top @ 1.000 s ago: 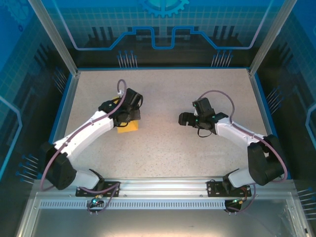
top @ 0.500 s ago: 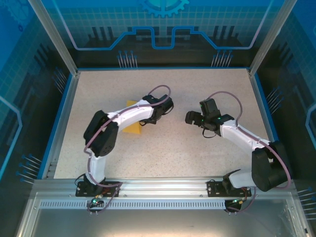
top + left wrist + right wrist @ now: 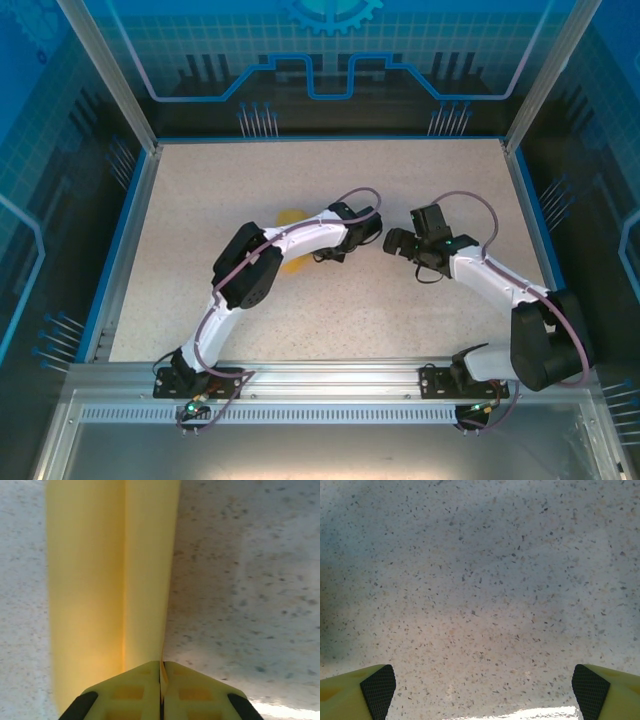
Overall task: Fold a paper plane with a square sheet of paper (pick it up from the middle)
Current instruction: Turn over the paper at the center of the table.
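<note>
The square sheet of paper (image 3: 110, 575) is orange-yellow, with a lengthwise crease, and reaches away from my left gripper (image 3: 161, 667). That gripper is shut on the sheet's near edge, which runs up between the two jaws. From above, yellow paper (image 3: 291, 217) shows beside and under the left forearm, left of the left gripper (image 3: 352, 238) near the table's middle. My right gripper (image 3: 392, 240) faces it from the right, a short gap away. The right gripper (image 3: 480, 680) is open, with bare table between its fingers.
The speckled tabletop (image 3: 330, 170) is bordered by a blue rim (image 3: 128, 240) and metal posts. The two wrists stand close together at the centre. A metal rail (image 3: 330, 385) with the arm bases runs along the near edge.
The left arm has swung right toward the table's middle, taking the paper along. The right gripper has shifted a little to the right and stayed open.
</note>
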`<control>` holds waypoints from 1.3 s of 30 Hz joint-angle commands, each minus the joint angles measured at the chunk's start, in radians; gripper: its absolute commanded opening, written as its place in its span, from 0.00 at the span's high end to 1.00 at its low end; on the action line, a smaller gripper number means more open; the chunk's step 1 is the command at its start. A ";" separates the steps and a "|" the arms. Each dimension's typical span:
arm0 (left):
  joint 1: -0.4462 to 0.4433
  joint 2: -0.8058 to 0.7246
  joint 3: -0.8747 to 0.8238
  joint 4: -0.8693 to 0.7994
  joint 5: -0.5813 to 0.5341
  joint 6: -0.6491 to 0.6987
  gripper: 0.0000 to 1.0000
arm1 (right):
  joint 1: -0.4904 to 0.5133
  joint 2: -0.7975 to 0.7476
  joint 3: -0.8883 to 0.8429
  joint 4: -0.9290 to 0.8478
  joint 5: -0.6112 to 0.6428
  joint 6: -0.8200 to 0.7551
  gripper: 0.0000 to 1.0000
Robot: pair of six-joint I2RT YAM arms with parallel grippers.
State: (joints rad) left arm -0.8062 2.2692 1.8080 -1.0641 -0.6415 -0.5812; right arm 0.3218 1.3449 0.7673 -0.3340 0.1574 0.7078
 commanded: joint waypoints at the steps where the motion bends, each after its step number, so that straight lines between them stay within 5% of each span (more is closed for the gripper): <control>1: -0.008 0.018 0.029 -0.005 0.077 -0.027 0.87 | -0.020 -0.028 -0.011 -0.020 0.016 0.027 0.05; 11: -0.009 -0.097 -0.006 0.077 0.190 -0.006 0.61 | -0.027 -0.026 -0.009 -0.010 -0.024 0.015 0.05; 20: 0.033 -0.444 -0.257 0.366 0.459 0.021 0.45 | 0.019 0.038 0.019 0.096 -0.278 -0.069 0.06; 29: 0.256 -0.655 -0.625 0.635 0.661 -0.102 0.40 | 0.195 0.197 0.096 0.199 -0.445 -0.007 0.06; 39: 0.327 -0.582 -0.767 0.744 0.739 -0.198 0.38 | 0.259 0.339 0.144 0.263 -0.522 0.123 0.15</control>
State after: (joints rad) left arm -0.4927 1.6592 1.0706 -0.3725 0.0540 -0.7288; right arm 0.5636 1.6726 0.8822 -0.1024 -0.3241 0.7792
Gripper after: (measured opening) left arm 0.612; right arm 0.854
